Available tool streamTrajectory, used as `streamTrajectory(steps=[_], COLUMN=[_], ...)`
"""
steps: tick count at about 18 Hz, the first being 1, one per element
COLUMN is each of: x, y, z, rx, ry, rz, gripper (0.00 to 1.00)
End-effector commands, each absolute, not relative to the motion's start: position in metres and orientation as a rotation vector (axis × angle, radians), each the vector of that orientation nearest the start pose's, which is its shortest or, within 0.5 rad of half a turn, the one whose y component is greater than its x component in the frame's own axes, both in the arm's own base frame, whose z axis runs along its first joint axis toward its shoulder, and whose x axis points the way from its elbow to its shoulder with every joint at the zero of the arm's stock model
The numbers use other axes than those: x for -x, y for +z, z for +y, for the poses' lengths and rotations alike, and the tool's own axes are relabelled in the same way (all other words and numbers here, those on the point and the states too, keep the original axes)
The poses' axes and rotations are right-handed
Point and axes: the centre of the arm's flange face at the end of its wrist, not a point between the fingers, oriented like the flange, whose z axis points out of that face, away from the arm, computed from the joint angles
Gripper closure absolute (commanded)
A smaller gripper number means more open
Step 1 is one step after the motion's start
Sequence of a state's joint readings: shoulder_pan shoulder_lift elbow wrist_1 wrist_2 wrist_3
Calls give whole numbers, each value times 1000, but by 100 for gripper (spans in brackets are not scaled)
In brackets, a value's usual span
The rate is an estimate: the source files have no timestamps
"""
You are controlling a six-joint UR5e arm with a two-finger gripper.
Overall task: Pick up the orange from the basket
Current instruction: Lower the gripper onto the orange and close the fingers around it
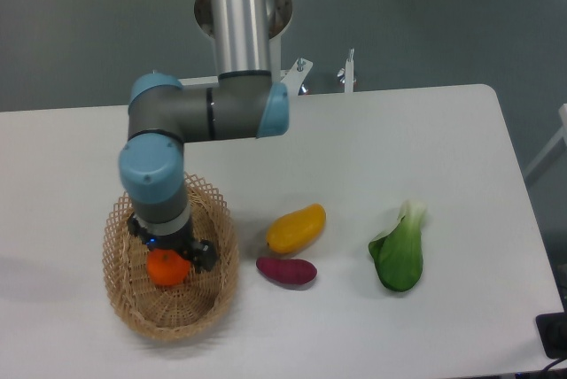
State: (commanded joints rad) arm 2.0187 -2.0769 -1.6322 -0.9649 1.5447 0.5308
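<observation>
Orange [166,268] half hidden under fingers [171,246], wicker basket [168,321], gripper open

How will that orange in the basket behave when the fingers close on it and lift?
The orange looks round and smooth, so it may roll or slip sideways if pinched off-centre. It seems firm, probably holding its shape. The basket is shallow and looks light, so it might shift.

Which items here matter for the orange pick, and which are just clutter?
Relevant:
orange, in the basket, directly under the gripper
basket, wicker, holds the orange
gripper, over the orange; it is open

Clutter on the table:
mango
purple sweet potato
bok choy
</observation>
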Motion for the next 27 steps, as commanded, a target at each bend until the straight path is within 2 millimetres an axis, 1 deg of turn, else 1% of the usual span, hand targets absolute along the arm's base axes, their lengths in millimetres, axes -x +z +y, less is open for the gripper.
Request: streamTrajectory(steps=[4, 10, 13, 14, 15, 16, 17, 18, 19, 20, 23, 24, 27], x=[148, 144, 146, 146, 146, 146, 146, 146, 146, 147, 151, 161, 170], y=[219, 206, 198, 197, 197, 197, 200, 202, 208, 212, 234, 241, 256], z=[641, 646, 651, 652, 652, 652, 652, 653, 653, 654, 657, 654, 652], rx=[3101, 3112, 3094, 3092, 3090, 3091, 3085, 3081, 3070, 3060, 3001, 2976, 2946], ry=[-21, -25, -14, -15, -19, -22, -20, -22, -21, -29, -90, -126, -133], rz=[148, 163, 179, 179, 179, 179, 179, 179, 181, 179, 160, 133, 111], gripper=[0, 0, 0, 12, 21, 28, 37, 38, 41, 41, 41, 41, 40])
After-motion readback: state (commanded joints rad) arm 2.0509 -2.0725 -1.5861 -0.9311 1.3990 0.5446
